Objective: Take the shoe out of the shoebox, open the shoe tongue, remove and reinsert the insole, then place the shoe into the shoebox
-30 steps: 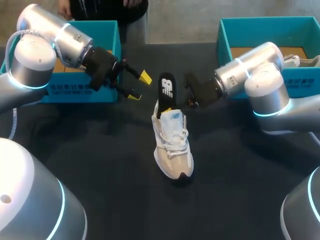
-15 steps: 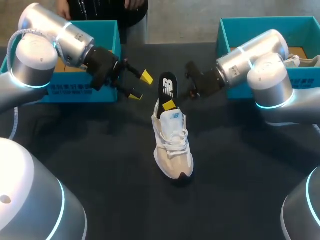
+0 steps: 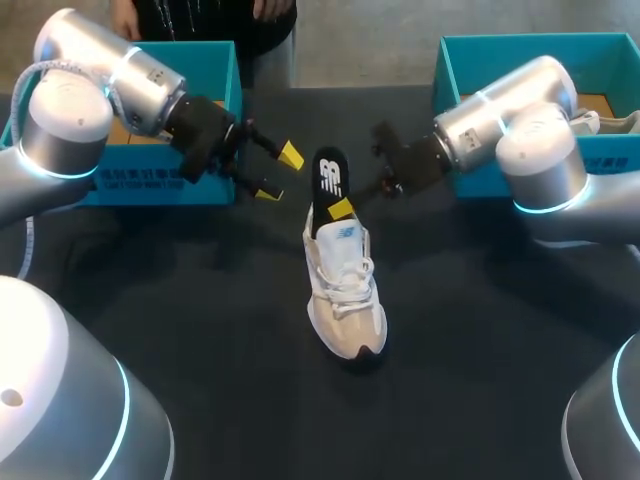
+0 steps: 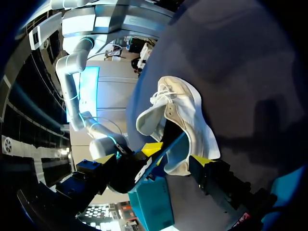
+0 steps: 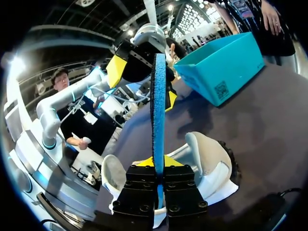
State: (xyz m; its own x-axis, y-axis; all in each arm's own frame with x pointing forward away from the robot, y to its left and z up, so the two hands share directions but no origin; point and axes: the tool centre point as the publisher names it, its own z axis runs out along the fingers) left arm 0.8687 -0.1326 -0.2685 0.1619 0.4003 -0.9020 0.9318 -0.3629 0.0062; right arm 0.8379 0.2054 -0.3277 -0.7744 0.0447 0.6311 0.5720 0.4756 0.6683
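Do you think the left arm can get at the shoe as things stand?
Probably yes: the left fingers hang open beside the shoe with nothing in between; only the right fingers, shut on the insole at the heel, crowd that end.

Test bench in a robotics lab: the silver left arm and right arm, each banded with a ring of pale blue light, lean in over a table draped in dark cloth. A teal shoebox stands at its far left and a second shoebox at far right. Between them is a white shoe, with a black insole rising from its heel.
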